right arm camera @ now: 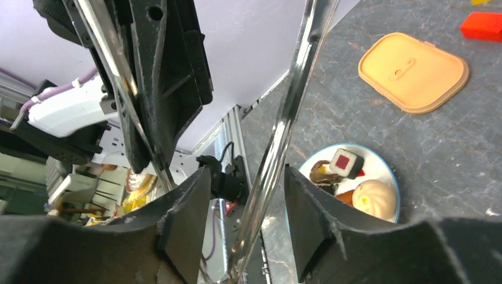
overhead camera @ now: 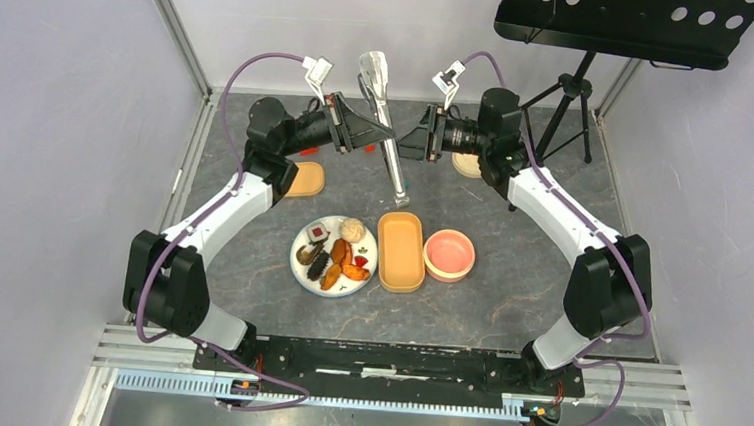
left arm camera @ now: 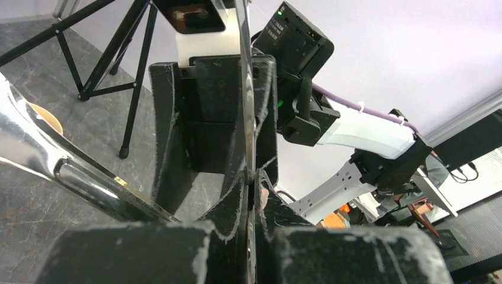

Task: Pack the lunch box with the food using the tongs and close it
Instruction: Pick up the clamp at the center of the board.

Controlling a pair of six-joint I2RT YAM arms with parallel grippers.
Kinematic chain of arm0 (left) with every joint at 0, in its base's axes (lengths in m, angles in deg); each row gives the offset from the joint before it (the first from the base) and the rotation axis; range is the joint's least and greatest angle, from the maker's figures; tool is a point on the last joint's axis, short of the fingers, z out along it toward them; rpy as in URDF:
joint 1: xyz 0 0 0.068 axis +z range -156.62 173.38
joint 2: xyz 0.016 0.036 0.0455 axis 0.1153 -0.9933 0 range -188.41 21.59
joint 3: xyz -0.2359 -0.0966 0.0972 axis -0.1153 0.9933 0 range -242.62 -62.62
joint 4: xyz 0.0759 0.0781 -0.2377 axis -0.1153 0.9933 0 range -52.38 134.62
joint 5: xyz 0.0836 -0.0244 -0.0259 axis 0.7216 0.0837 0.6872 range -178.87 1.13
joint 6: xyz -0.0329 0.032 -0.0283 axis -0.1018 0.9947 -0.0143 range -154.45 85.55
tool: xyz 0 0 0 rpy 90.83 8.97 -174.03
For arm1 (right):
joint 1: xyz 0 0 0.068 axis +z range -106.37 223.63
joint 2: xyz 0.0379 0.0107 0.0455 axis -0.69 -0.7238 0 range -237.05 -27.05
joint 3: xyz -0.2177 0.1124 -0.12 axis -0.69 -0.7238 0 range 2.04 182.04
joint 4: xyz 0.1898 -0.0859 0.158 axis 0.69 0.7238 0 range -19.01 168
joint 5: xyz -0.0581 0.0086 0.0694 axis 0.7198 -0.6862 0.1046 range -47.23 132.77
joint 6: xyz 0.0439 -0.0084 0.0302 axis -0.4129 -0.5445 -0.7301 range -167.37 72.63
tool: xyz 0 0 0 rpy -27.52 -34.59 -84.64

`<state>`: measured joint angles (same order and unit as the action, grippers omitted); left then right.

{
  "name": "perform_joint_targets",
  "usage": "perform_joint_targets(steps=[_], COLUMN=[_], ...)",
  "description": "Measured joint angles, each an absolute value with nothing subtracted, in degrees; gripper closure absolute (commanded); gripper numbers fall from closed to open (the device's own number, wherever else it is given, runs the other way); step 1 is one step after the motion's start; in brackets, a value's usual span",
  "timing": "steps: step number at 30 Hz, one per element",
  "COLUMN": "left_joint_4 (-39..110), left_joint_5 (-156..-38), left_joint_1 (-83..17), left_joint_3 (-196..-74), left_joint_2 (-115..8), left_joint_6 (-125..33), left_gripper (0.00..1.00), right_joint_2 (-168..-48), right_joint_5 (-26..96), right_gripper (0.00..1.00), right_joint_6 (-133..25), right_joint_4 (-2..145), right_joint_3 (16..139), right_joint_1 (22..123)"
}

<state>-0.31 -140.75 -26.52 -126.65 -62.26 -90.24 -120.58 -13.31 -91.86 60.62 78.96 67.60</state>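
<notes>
The long shiny grey metal tongs (overhead camera: 384,123) hang above the far edge of the grey counter (overhead camera: 249,264), pinched tight by the left fingers (left arm camera: 228,207), the right fingers (right arm camera: 183,219) loose around one arm; they look stiff, light, slippery, best squeezed mid-arm.

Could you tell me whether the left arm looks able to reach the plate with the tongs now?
Probably yes: the left gripper is shut on the tongs and the plate lies unobstructed below. The right gripper stands open around the tongs, though, and should back away first.
</notes>
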Motion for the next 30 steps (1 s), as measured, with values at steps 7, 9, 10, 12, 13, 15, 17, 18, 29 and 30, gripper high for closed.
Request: perform_joint_targets(steps=[7, 9, 10, 12, 13, 15, 17, 18, 29, 30], left_joint_4=[-4.1, -5.8, -6.5, -7.5, -8.3, -10.1, -11.4, -12.2, -15.2, -15.3], left_joint_5=[-139.3, -138.5, -138.2, -137.4, -136.9, -135.8, -134.8, -134.2, -131.9, -131.8], left_joint_1=[-22.7, -20.7, -19.9, -18.5, -17.9, -17.1, -16.8, -16.7, -16.7, -16.7], left_joint_3=[-126.6, -126.6, -126.6, -126.6, -126.6, -126.6, -126.6, -126.6, -126.3, -126.3], left_joint_2=[-62.3, -62.7, -62.9, -63.4, -63.6, -64.1, -64.4, -64.5, -64.7, -64.7], left_joint_6=[-94.2, -95.3, -95.8, -96.7, -97.4, -99.0, -100.6, -101.4, -105.8, -106.2], left_gripper=[0.98, 0.98, 0.98, 0.98, 0.98, 0.98, 0.98, 0.98, 0.98, 0.98], right_joint_2=[-120.9, -121.1, -121.3, -121.3, -121.3, -121.3, -121.3, -121.3, -122.1, -122.3], right_joint_5=[-13.3, -12.8, -12.3, -11.1, -10.8, -10.2, -10.0, -9.9, -8.6, -8.4], right_gripper=[0.15, 0.09, 0.08, 0.08, 0.07, 0.08, 0.07, 0.07, 0.17, 0.18], right_joint_6=[-91.5, -91.5, -91.6, -92.2, -92.6, -93.2, -93.7, -93.9, -98.6, -99.0], right_joint_4=[60.6, 61.2, 61.7, 62.3, 62.5, 62.5, 62.6, 62.7, 62.9, 63.0], right_joint_3=[79.6, 80.6, 81.5, 82.5, 83.0, 83.3, 83.3, 83.3, 87.9, 88.6], right_joint_1=[65.4, 64.8, 64.4, 64.2, 64.4, 65.2, 66.4, 66.9, 70.0, 70.6])
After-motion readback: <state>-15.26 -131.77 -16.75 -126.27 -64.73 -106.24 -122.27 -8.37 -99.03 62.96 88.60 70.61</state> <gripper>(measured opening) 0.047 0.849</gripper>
